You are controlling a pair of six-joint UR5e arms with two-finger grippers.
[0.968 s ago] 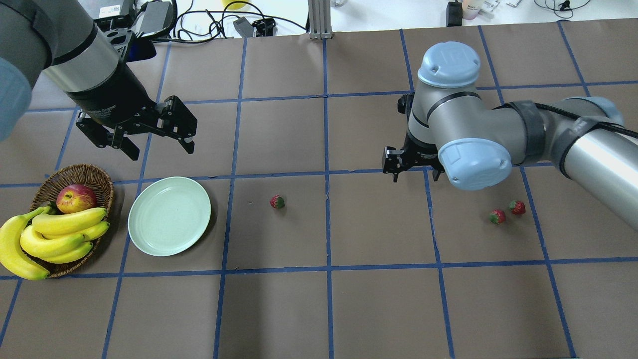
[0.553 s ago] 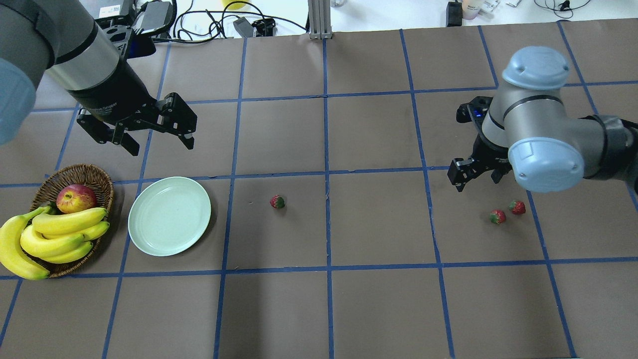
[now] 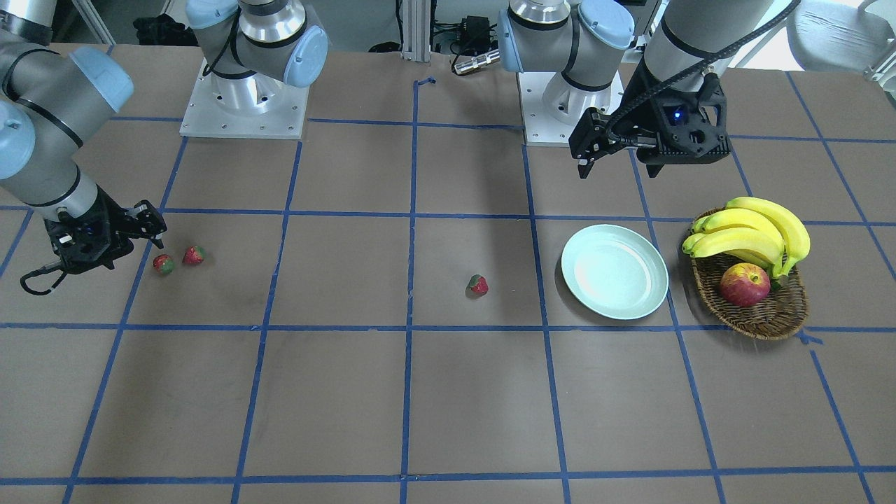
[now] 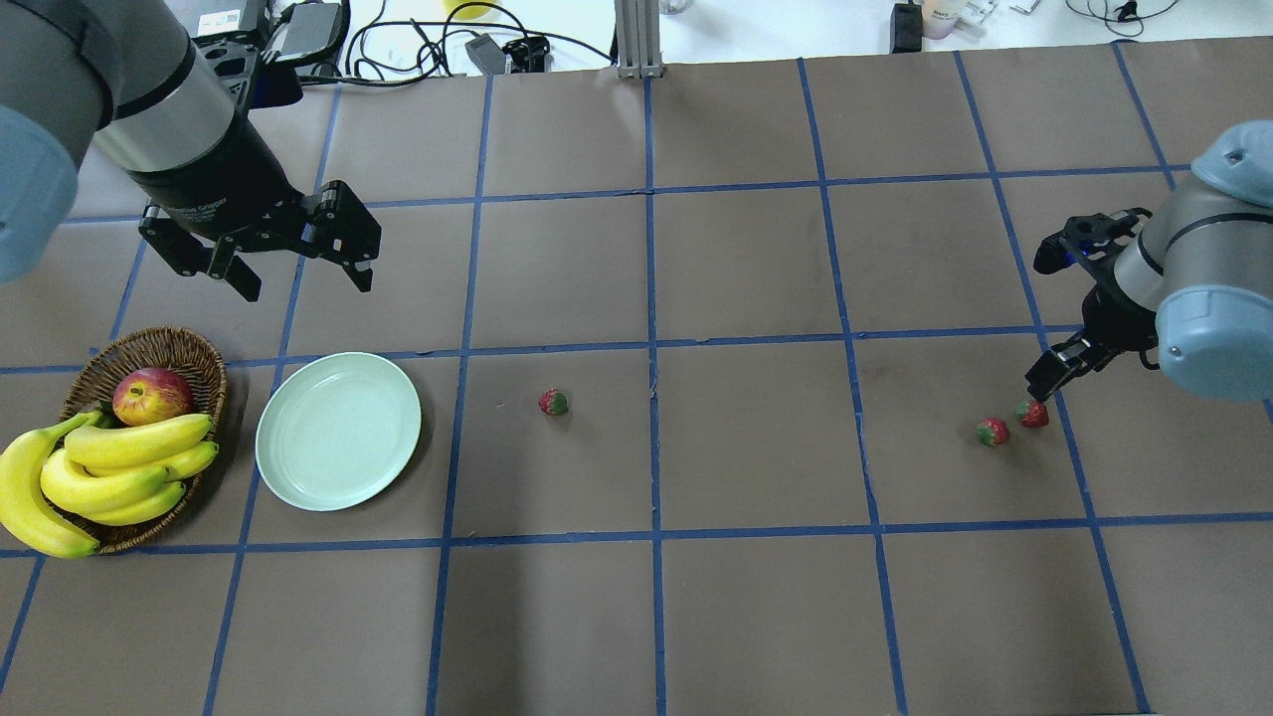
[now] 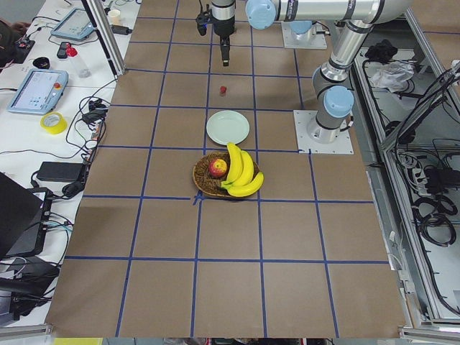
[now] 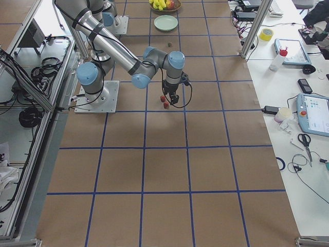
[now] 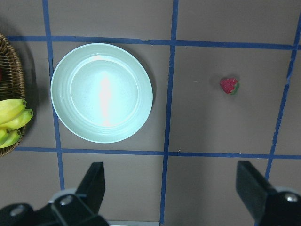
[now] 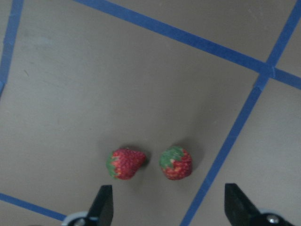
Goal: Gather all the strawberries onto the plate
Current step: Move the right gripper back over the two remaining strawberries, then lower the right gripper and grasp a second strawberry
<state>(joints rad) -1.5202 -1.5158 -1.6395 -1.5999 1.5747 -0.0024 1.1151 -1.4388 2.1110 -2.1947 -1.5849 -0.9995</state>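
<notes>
Three strawberries lie on the table. One point(image 4: 553, 402) lies alone to the right of the empty mint-green plate point(image 4: 338, 431). The other two point(image 4: 992, 431) point(image 4: 1032, 414) lie side by side at the far right. My right gripper point(image 4: 1066, 378) is open and hangs low, just behind that pair. In the right wrist view both berries point(image 8: 124, 163) point(image 8: 176, 163) lie just ahead of the open fingers point(image 8: 104, 205). My left gripper point(image 4: 305, 286) is open and empty, held above the table behind the plate. The left wrist view shows the plate point(image 7: 101, 92) and the lone strawberry point(image 7: 229, 85).
A brown wicker basket point(image 4: 149, 348) stands left of the plate and holds an apple point(image 4: 151, 395) and a bunch of bananas point(image 4: 119, 467). Cables and devices lie beyond the table's far edge. Blue tape lines grid the brown table.
My right arm has swung to the right, and its gripper has come down close behind the two right strawberries. My left gripper has drifted slightly back and left. Strawberries and plate have not moved.
</notes>
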